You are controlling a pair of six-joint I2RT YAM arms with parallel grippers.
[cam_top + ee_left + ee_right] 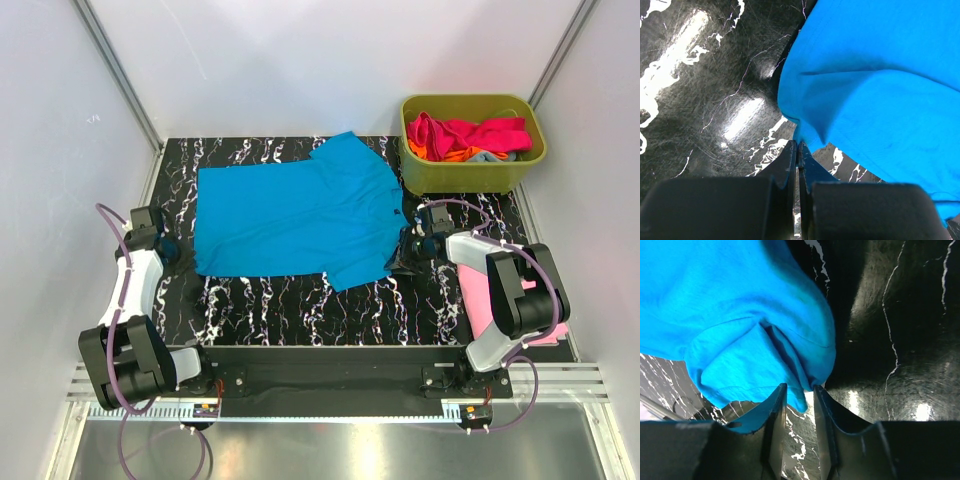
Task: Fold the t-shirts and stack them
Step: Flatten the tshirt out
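A bright cyan-blue t-shirt (300,210) lies spread nearly flat across the middle of the table (300,300), a glossy black slab veined with white like marble. The shirt's body forms a broad rectangle, one short sleeve pointing to the far edge and the other to the near edge on the right side. Its knit is soft and matte, with shallow creases and a stitched hem. The left gripper (798,146), with dark, smooth, wedge-shaped fingers, sits at the shirt's left near corner. Its jaws are pressed together with hardly a slit between them, and the hem corner runs into their tips, rising in a rounded fold just beyond. The right gripper (800,389) is at the near sleeve on the right side. Its jaws stand a narrow gap apart with a bunched, puckered fold of the sleeve between them; the cloth touches both tips, and a little tongue of it hangs down in the gap. At the far right corner stands an olive-green plastic tub (460,178), rectangular with rounded corners and a rolled rim. It holds a crumpled heap: a magenta t-shirt (495,132) on top, an orange t-shirt (455,154) and a bit of grey-blue cloth (492,156) beneath it. A light pink t-shirt (477,300) lies flat at the table's near right, partly hidden under the right arm.
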